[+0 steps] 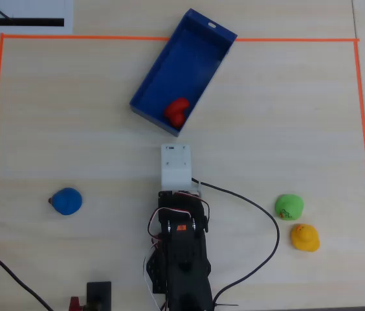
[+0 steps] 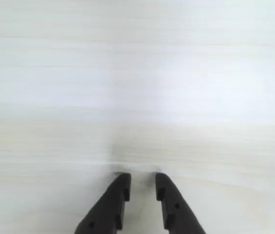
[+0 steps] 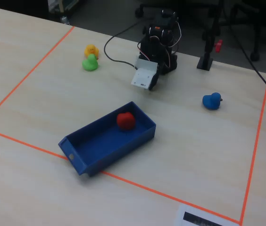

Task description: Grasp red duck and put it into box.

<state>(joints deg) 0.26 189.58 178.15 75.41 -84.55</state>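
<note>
The red duck [image 1: 176, 111] lies inside the deep-blue box [image 1: 192, 58], at the box end nearest the arm; it also shows in the fixed view [image 3: 125, 120] inside the box [image 3: 114, 147]. My gripper [image 2: 143, 176] hangs over bare table, drawn back towards the arm's base and apart from the box. Its two black fingers stand a narrow gap apart with nothing between them. In the overhead view the white wrist housing [image 1: 176, 165] hides the fingers.
A blue duck [image 1: 66, 201] sits left of the arm in the overhead view. A green duck [image 1: 289, 207] and an orange-yellow duck [image 1: 305, 237] sit to its right. Orange tape [image 1: 357, 129] borders the table area. A black cable [image 1: 260, 214] loops beside the arm.
</note>
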